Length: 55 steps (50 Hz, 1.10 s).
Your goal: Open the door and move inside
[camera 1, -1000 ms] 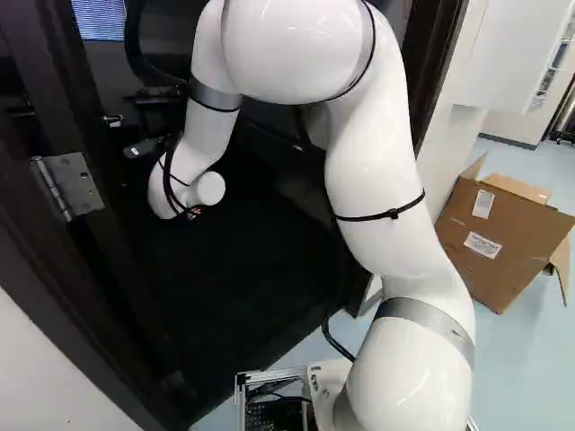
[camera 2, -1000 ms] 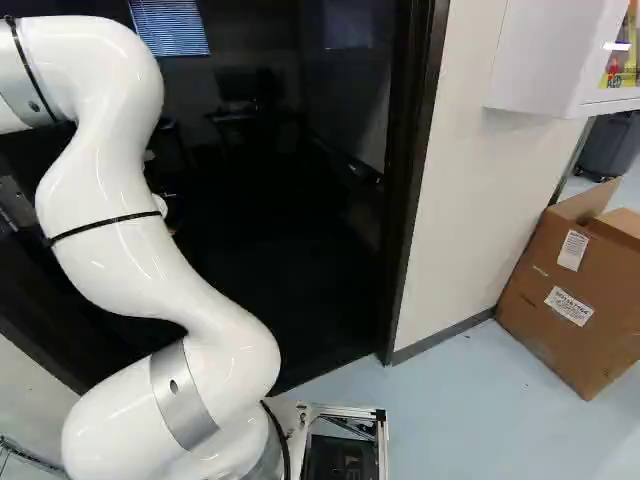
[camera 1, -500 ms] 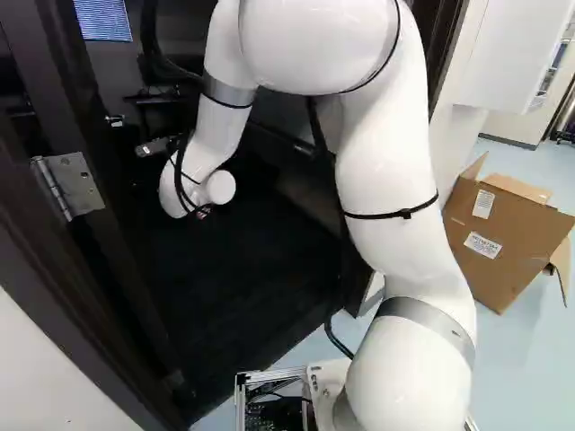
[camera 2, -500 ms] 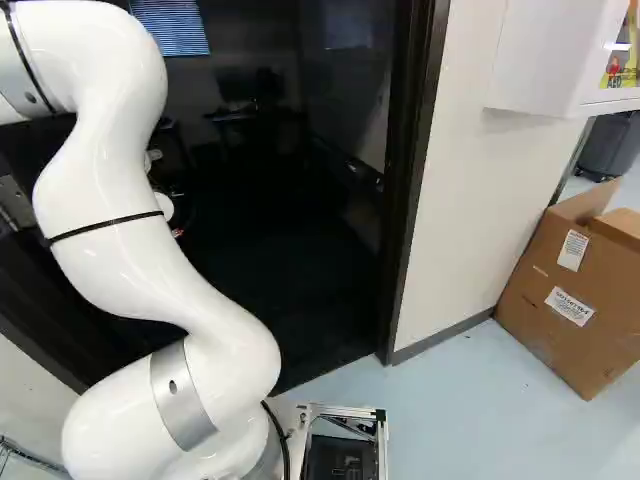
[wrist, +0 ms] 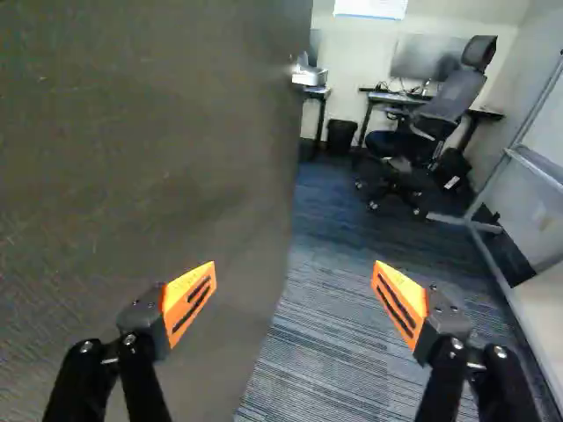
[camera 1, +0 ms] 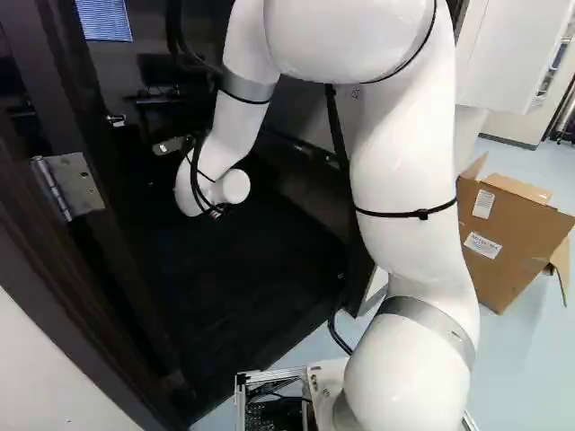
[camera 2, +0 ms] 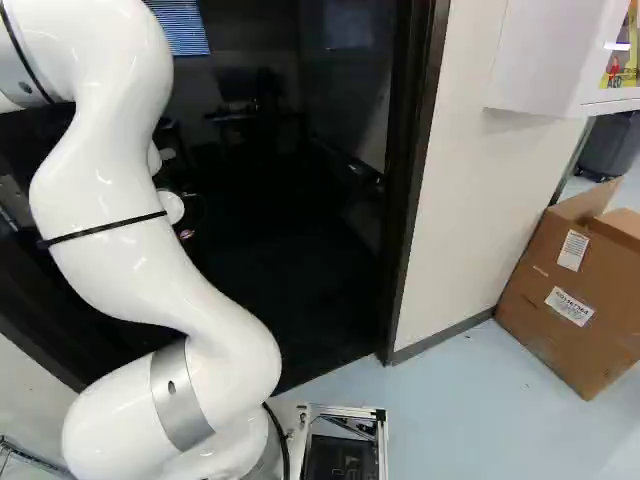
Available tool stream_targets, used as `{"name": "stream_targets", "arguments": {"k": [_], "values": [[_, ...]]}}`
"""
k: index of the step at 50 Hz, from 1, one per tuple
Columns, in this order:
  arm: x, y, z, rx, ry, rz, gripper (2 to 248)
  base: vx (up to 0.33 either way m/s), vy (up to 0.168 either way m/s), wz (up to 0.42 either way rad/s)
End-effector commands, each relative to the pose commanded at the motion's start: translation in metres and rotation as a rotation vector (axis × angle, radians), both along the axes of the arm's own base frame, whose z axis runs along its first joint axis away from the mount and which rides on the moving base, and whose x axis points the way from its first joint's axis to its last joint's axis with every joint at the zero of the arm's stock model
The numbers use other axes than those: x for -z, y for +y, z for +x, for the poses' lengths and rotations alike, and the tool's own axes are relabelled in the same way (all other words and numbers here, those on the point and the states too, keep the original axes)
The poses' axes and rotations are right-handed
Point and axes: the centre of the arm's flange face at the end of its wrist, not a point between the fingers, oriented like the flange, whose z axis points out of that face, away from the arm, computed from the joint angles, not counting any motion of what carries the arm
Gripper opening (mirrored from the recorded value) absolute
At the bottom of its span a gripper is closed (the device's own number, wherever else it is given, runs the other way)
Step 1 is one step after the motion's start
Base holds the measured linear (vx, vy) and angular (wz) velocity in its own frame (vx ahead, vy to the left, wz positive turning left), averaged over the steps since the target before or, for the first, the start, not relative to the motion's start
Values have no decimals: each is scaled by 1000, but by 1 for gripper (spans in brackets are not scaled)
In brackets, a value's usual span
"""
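1. Beyond the door (wrist: 149, 158) lies a room with striped carpet (wrist: 321, 352); well past the door's free edge are a tabletop (wrist: 396, 102) with a monitor (wrist: 418, 57) behind it, a black bin (wrist: 341, 136) below, and a dark office chair (wrist: 444, 101).
2. Across the carpet from the door, a metal frame (wrist: 525, 123) stands near the pale wall.
3. The door is open, its broad flat face taking up one side of the wrist view; a metal hinge (camera 1: 76, 184) shows on the door's hinge side in the left base view.
4. The white arm (camera 1: 400, 175) reaches through the doorway, its far part bent down near the door.
5. The end effector (wrist: 295, 264) has its two fingers spread wide apart, with nothing clasped between the orange pads (wrist: 189, 303); one finger is in front of the door's face, the other out past its free edge, over the carpet; whether the first touches the door, I cannot tell.
6. Outside, well apart from the door, an open cardboard box (camera 2: 570, 290) rests on the pale floor (camera 2: 470, 430); a white wall cabinet (camera 2: 545, 55) hangs on that same side of the door.
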Motion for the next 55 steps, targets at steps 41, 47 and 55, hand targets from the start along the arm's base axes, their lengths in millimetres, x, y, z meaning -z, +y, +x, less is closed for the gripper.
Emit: {"name": "stream_targets", "arguments": {"k": [41,47,55], "values": [[-7,-69,-2,115,13,2,247,0,0,0],[-9,-87,-4,147,16,2,247,0,0,0],[-10,-116,-9,197,21,3,247,0,0,0]]}}
